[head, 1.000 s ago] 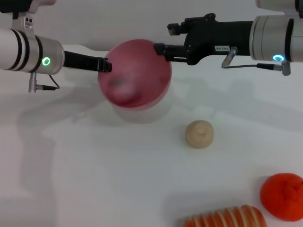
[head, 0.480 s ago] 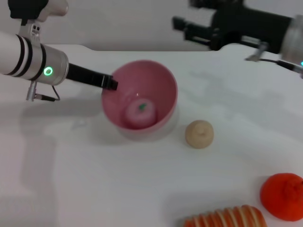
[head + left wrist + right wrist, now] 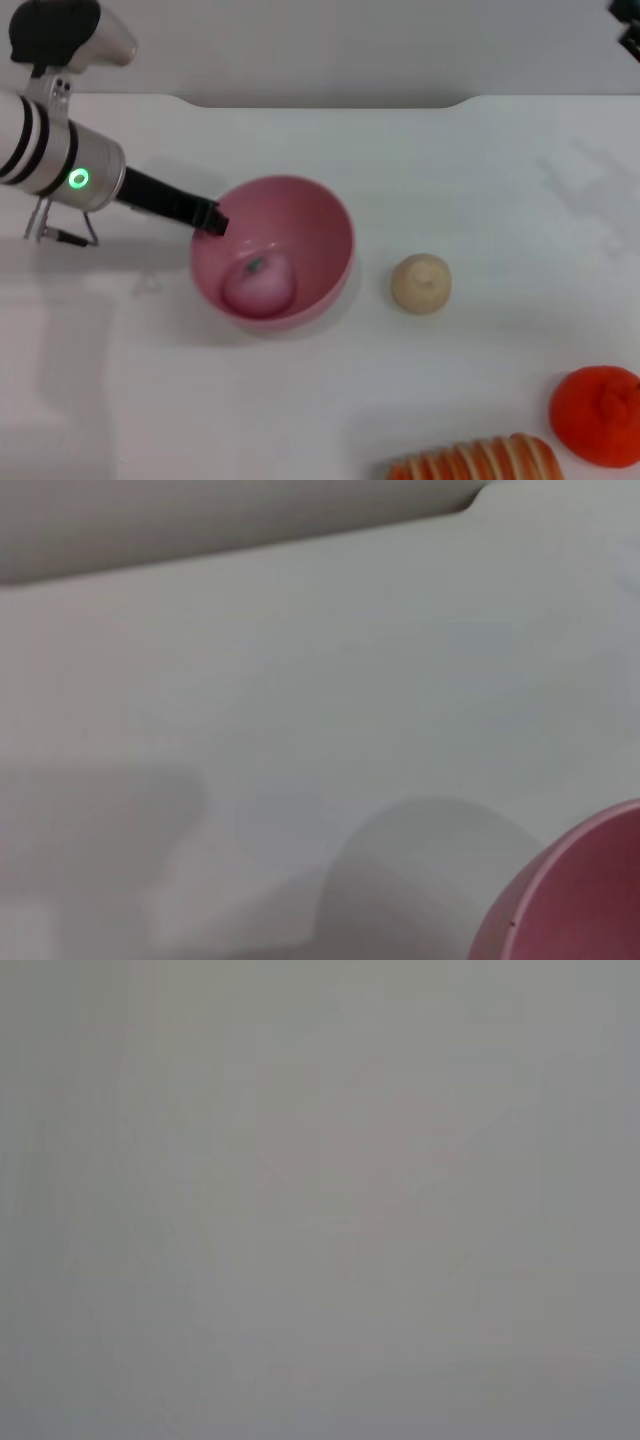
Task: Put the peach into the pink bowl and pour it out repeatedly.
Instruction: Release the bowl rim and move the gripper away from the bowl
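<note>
At the left rim of the pink bowl (image 3: 300,215), toward the worktop's (image 3: 480,180) left edge, the left hand (image 3: 210,219) pinches the wall, the peach (image 3: 258,285) inside, so tip slowly toward bare worktop, away from the beige lump (image 3: 420,283); right hand out of sight.

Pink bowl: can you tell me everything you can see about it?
The pink bowl is round, deep and smooth, and looks like glossy plastic. It is held open side up just above the white table, a little left of the middle. The peach lies inside it. The left gripper is at its left rim, seemingly gripping it. A beige bun-shaped lump sits to its right, not touching.
</note>
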{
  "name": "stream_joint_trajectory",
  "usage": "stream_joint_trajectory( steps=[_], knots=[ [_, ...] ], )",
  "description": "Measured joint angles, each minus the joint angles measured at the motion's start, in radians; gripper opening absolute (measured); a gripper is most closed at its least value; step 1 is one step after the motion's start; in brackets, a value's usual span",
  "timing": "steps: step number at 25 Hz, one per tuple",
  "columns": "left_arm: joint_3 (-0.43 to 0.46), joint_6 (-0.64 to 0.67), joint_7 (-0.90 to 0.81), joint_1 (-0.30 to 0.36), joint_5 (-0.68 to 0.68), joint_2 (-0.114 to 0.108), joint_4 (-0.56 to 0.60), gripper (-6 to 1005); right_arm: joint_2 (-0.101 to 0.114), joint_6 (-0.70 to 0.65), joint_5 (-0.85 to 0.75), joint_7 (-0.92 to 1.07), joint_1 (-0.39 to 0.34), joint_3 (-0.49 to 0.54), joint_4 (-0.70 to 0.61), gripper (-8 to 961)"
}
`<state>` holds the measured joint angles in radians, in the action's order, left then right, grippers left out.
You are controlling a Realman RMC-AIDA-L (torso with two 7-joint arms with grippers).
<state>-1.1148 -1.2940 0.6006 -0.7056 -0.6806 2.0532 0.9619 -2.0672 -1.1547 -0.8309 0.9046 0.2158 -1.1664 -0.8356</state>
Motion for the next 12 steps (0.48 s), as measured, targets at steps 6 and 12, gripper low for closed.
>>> stream_joint_trajectory(
  steps=[6, 12],
  knots=[
    [0.0, 0.03, -0.019, 0.035, 0.011, 0.002, -0.014, 44, 0.017, -0.017, 0.033, -0.053, 0.018, 0.021, 0.092, 622],
    [0.0, 0.03, -0.022, 0.047, 0.023, 0.001, -0.026, 44, 0.024, -0.026, 0.035, -0.055, 0.039, 0.022, 0.103, 622]
  ],
)
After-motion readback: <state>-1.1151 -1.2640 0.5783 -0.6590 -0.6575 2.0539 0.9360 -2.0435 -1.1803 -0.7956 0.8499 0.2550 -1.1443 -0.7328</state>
